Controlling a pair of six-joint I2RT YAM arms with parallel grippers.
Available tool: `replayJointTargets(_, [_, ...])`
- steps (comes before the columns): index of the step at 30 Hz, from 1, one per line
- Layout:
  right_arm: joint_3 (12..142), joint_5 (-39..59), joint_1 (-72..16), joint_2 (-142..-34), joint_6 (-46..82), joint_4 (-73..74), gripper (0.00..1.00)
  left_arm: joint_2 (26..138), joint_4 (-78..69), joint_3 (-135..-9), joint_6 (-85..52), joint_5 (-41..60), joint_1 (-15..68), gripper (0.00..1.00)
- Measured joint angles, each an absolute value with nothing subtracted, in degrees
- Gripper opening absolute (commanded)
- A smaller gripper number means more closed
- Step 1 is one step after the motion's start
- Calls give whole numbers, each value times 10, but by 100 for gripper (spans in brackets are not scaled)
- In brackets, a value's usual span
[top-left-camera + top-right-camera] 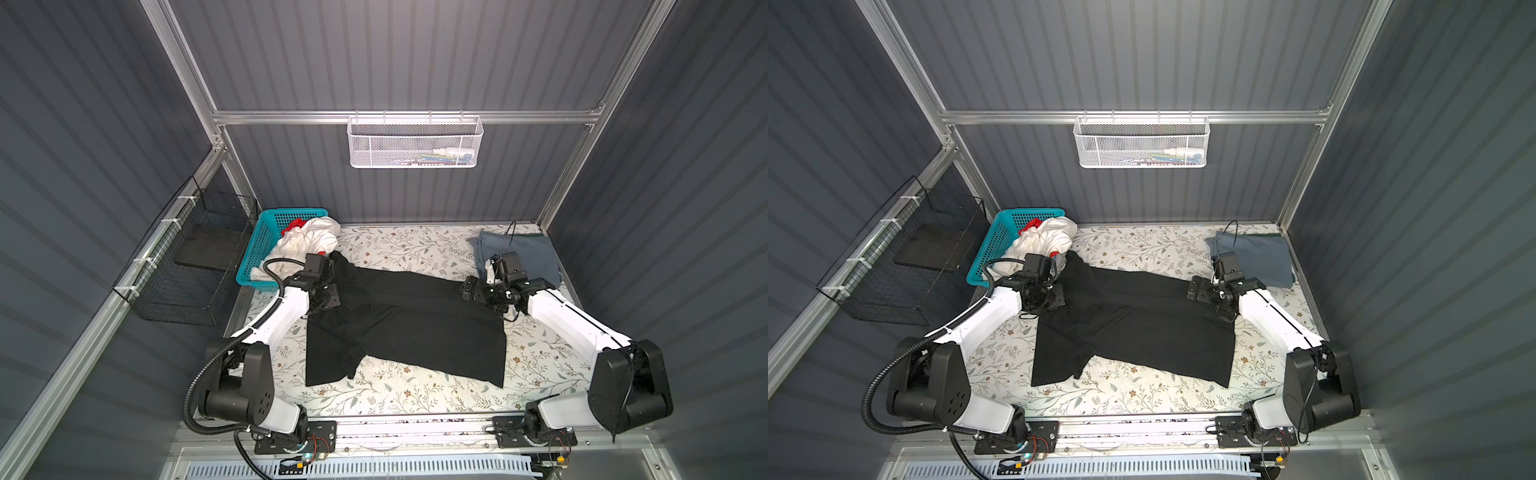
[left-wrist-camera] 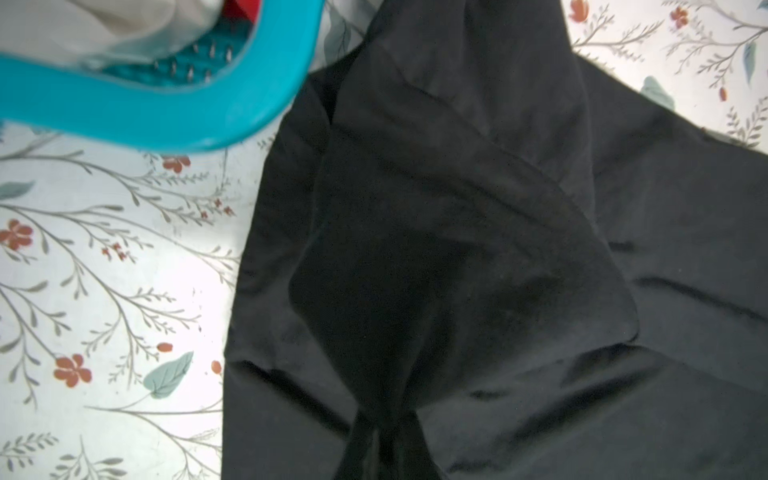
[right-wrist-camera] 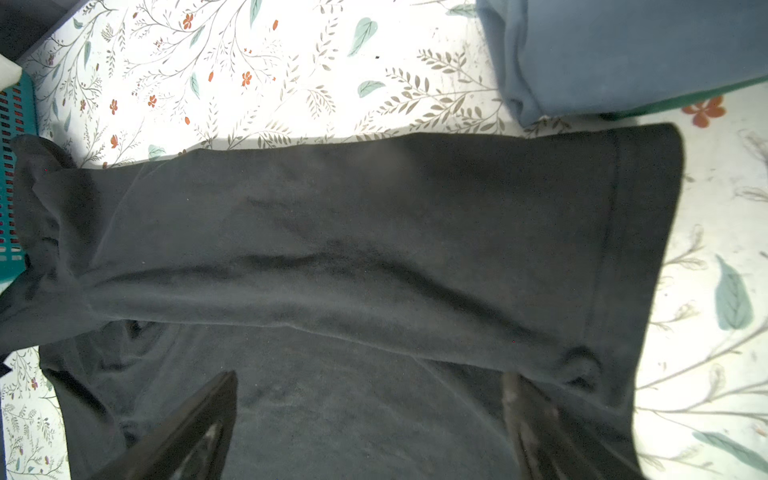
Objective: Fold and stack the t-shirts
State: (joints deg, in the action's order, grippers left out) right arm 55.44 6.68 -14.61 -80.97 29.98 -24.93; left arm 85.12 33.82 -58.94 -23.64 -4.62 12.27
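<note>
Grey ribbed walls enclose a counter (image 1: 415,245) with a floral cover. At its centre you find the black shirt (image 1: 407,328), spread crosswise between the two arms, with a long fold laid over its body, as the right wrist view (image 3: 332,249) shows.

The blue-grey shirt (image 1: 523,253) lies folded in the far right corner, near the black shirt's hem. The white shirt (image 1: 307,239) is heaped in the teal basket (image 1: 264,237) at the far left and spills over its rim. The red shirt (image 1: 293,225) shows only as a patch behind it.

The left fingers (image 1: 328,297) sit over the black shirt's left end, just beside the basket. In the left wrist view the cloth (image 2: 415,249) gathers to a narrow pinch at the frame edge, where the fingers are gripping it.

The right fingers (image 3: 199,424) stand spread wide over the shirt's right end, holding nothing.
</note>
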Motion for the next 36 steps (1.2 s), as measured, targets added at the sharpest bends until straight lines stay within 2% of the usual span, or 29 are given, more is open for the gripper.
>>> replayJointTargets(3, [555,63,-146,-810,299,-251,99,851,339,-590,-243,-46,123,44])
replayJointTargets(5, [557,57,-146,-812,298,-255,99,851,339,-594,-244,-46,123,55])
replayJointTargets(9, [568,31,-140,-817,293,-271,99,852,331,-625,-251,-40,123,68])
replayJointTargets(13, [568,24,-95,-818,292,-283,99,880,298,-678,-253,-30,123,72])
replayJointTargets(22, [568,24,-11,-850,289,-260,96,1039,247,-789,-234,-29,123,73])
replayJointTargets(30, [571,36,6,-952,278,-237,85,1129,230,-867,-218,-34,123,71])
replayJointTargets(36, [580,37,13,-967,269,-236,71,1165,229,-895,-211,-50,123,67])
